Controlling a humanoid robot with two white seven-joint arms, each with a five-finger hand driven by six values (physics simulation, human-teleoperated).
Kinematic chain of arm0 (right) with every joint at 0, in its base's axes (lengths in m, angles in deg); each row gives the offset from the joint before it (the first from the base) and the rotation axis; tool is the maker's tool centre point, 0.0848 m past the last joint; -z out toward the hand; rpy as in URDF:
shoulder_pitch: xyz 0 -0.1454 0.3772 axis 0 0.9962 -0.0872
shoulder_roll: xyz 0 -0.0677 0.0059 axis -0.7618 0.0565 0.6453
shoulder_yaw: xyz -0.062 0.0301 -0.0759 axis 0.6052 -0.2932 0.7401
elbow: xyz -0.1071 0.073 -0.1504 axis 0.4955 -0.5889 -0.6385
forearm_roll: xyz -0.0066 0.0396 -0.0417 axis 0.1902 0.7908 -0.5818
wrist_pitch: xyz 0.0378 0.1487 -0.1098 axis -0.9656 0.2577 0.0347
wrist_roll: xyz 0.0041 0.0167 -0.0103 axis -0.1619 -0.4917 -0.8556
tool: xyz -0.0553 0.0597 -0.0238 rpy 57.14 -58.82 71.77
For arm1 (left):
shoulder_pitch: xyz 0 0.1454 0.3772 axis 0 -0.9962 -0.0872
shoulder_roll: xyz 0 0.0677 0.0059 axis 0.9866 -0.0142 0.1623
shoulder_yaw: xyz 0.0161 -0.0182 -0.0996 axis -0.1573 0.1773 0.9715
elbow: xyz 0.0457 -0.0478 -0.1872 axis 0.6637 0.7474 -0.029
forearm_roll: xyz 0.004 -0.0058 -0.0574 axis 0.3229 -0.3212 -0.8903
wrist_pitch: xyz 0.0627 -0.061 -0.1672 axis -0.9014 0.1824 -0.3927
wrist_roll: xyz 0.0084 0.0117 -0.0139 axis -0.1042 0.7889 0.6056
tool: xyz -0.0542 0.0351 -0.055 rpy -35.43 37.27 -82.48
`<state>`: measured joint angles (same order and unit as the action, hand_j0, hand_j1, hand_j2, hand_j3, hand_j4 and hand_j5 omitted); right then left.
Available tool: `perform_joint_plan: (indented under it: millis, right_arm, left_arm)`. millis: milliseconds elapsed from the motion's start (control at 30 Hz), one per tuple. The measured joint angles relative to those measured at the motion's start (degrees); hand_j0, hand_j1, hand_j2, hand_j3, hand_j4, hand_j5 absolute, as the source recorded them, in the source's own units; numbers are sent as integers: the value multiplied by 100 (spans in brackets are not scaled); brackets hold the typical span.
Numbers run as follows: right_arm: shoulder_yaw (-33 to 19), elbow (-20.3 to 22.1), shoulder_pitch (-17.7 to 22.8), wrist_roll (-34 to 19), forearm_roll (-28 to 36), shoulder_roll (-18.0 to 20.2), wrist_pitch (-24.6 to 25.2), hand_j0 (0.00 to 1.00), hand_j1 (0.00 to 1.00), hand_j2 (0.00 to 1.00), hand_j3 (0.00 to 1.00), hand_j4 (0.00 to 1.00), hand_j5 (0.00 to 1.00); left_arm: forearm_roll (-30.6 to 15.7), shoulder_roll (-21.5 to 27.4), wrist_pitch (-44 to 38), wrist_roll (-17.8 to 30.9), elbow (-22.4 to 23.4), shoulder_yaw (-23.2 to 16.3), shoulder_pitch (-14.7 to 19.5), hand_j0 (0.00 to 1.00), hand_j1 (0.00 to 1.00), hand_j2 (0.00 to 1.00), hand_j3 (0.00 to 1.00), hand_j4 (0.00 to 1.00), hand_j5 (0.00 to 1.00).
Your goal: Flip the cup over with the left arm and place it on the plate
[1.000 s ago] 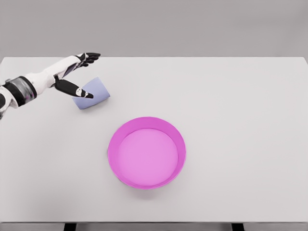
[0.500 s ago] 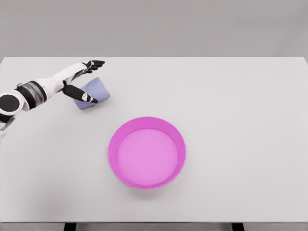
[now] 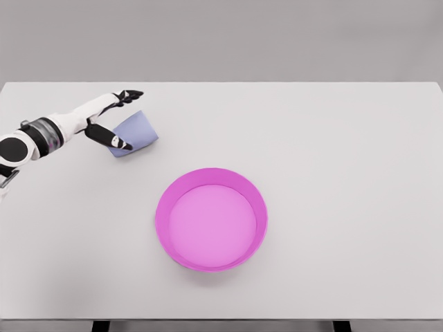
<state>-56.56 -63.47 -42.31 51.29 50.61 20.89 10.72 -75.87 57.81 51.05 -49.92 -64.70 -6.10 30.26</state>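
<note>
left hand (image 3: 111,119) at cup, thumb below and fingers above, spread to straddle it, contact unclear from here | cup (image 3: 136,131) on its side on tabletop (image 3: 332,152), up-left of plate (image 3: 211,218), well apart | judged step: closing for flip

The left hand (image 3: 111,121) covers the near-left part of the cup (image 3: 136,131), so the cup's opening and its contact with the palm cannot be made out. The left arm is cut off at the picture's left edge. The worktop (image 3: 346,173) ends just above the bottom edge, its legs barely showing.
</note>
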Motion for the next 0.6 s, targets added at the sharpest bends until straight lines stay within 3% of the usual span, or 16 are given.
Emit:
perform_joint_plan:
  millis: [600]
  right_arm:
    - [2,0,0,0,0,0,0,100,100,100,100,100,100]
  left_arm:
    - [0,-339,-93,189,444,40,35,100,100,100,100,100,100]
